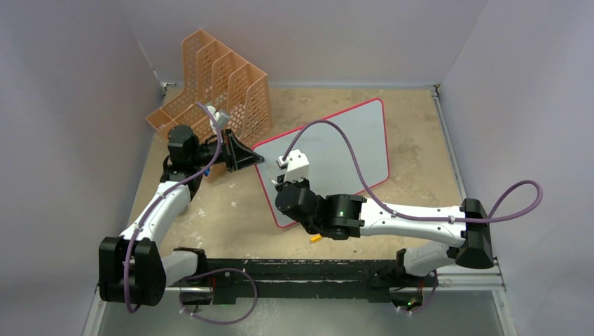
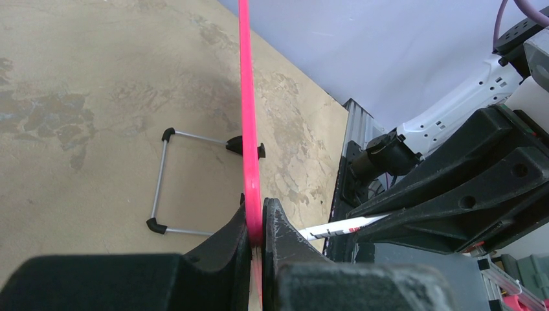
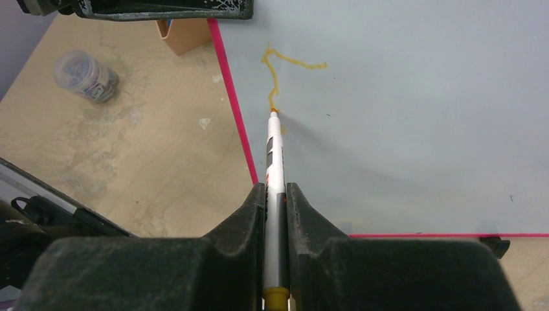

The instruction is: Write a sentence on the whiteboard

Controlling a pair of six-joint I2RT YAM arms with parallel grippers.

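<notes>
The whiteboard (image 1: pixel 343 140), pale with a red-pink frame, stands tilted on the table. My left gripper (image 1: pixel 256 159) is shut on its left edge. In the left wrist view the frame (image 2: pixel 248 116) runs straight into that gripper (image 2: pixel 261 223), pinched between the jaws. My right gripper (image 3: pixel 276 194) is shut on a white marker (image 3: pixel 275 149) with a yellow rear end. The marker's tip touches the whiteboard (image 3: pixel 421 116) near its upper left corner. The sentence (image 3: pixel 280 67) shows only as a jagged, bent yellow-orange line reaching the tip. From above, the right gripper (image 1: pixel 282 180) is mostly hidden under its wrist.
An orange perforated file rack (image 1: pixel 217 91) stands behind my left arm. A small clear jar (image 3: pixel 87 74) sits on the table left of the board. The board's wire foot (image 2: pixel 162 181) rests on the table. A small orange piece (image 1: pixel 316 238) lies by the board's near edge. Walls enclose three sides.
</notes>
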